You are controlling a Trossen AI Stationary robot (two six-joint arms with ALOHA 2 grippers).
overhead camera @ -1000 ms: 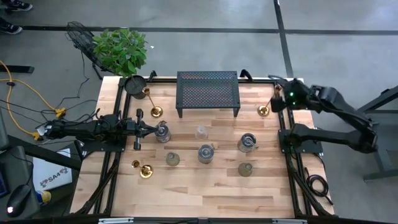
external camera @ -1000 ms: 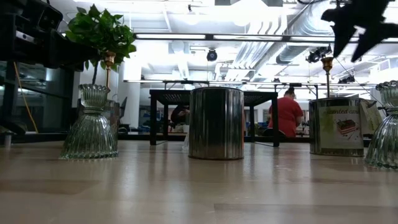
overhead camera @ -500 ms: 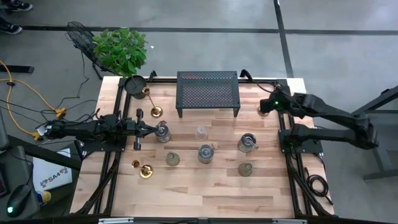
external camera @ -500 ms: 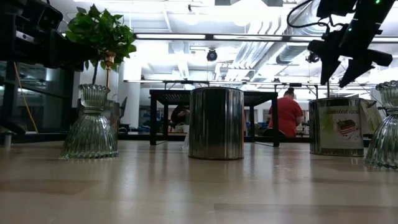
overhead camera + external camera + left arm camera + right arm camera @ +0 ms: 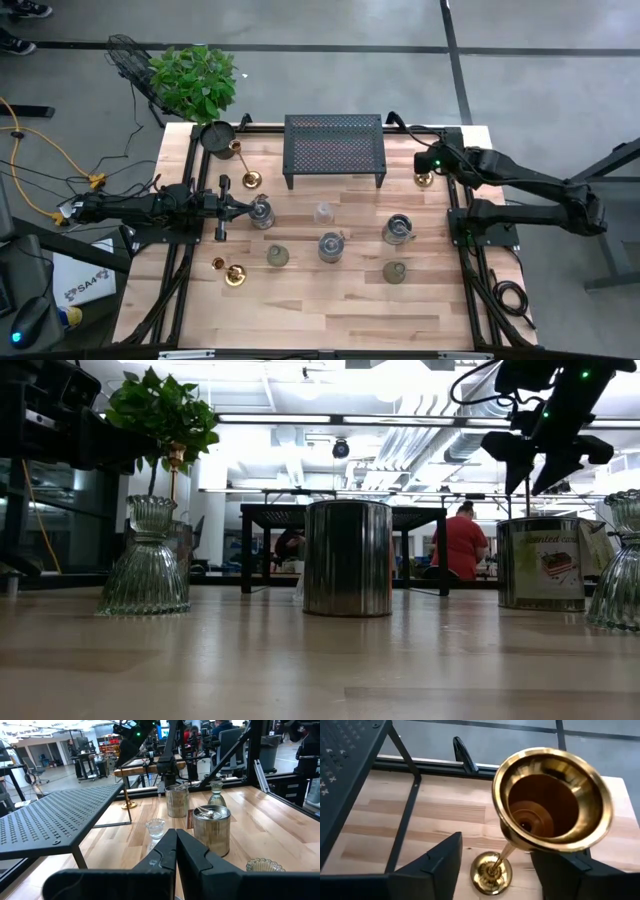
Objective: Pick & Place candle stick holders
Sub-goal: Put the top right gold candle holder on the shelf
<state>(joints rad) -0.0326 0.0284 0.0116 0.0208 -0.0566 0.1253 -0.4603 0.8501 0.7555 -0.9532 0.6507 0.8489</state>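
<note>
A slim gold candlestick stands on its round base at the table's far right. My right gripper hovers over it, open; its fingers stand on either side of the stem just below the top cup, apart from it. It also shows in the low view. My left gripper is shut and empty at the left, next to a silvery cup. A second candlestick stands at the far left; a third stands at the near left.
The black mesh rack stands at the far middle, with a black pot and plant at the far left. Several short cups stand across the table's middle. The near part of the wooden top is bare.
My right gripper has gone toward the table's left edge and down, to the far-right candlestick, until its open fingers stand around the stem under the top cup. The candlestick has stayed where it was.
</note>
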